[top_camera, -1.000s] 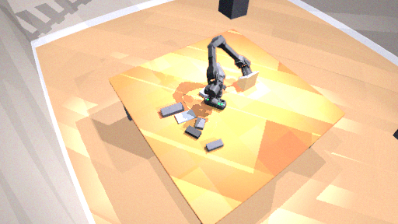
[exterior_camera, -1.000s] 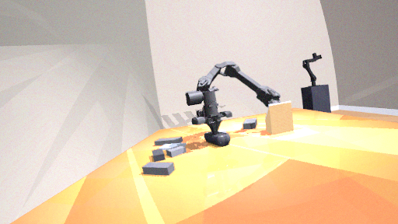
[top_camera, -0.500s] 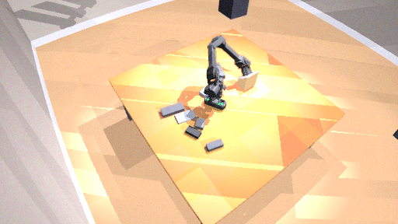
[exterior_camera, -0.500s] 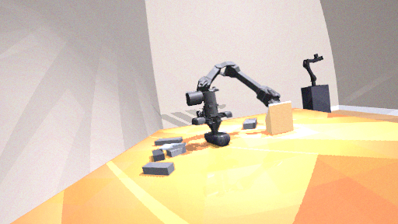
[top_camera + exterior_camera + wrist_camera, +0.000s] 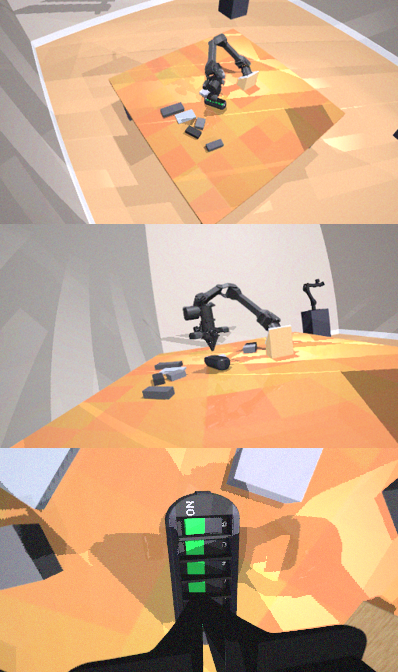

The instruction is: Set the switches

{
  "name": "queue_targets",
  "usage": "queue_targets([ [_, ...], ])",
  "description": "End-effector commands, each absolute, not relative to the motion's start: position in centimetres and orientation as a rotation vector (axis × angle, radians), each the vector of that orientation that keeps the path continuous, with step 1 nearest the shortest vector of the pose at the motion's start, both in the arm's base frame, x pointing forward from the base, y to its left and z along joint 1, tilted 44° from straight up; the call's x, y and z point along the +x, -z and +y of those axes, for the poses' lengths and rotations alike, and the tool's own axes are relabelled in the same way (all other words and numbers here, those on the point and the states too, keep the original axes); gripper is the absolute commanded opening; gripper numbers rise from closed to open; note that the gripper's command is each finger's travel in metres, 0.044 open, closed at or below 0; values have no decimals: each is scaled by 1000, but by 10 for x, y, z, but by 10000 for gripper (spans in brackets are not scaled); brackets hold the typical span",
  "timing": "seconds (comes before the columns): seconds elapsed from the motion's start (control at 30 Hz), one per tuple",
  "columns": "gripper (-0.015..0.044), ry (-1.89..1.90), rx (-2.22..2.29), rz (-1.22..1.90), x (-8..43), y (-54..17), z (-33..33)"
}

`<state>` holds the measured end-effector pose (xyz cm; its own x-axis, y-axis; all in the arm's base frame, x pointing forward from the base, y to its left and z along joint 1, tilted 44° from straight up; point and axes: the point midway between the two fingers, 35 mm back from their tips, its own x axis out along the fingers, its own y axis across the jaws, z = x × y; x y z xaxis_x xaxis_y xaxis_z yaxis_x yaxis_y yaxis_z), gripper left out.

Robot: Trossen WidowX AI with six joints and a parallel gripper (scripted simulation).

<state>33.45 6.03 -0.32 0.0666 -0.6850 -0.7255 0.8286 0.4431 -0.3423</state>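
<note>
The dark grey controller unit (image 5: 221, 106) (image 5: 218, 362) (image 5: 215, 502) sits on its base on the bench, switches up. In the wrist view four rockers show, each with a green patch at its left end, on the side of the ON mark; small numbers at their right ends are too blurred to read surely. The rockers nearer the fingers are hidden. Which ends are pressed down is hard to tell. The label underneath is not visible. My gripper (image 5: 212, 349) (image 5: 198, 599) is shut and empty, pointing down, its tips a little above the unit.
A dark grey block (image 5: 172, 110) (image 5: 168, 365), a pale module (image 5: 185, 116) (image 5: 275, 470), a black block (image 5: 193, 132) and a grey block (image 5: 214, 145) (image 5: 158, 393) lie left of and in front of the unit. A tan upright board (image 5: 246, 81) (image 5: 281, 342) stands by the arm's base.
</note>
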Motion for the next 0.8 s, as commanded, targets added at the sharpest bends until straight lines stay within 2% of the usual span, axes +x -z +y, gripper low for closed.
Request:
queue_targets([
  [0.0,0,1161,198,957,358,-26,33],
  [0.77,0,1162,197,956,361,-9,13],
])
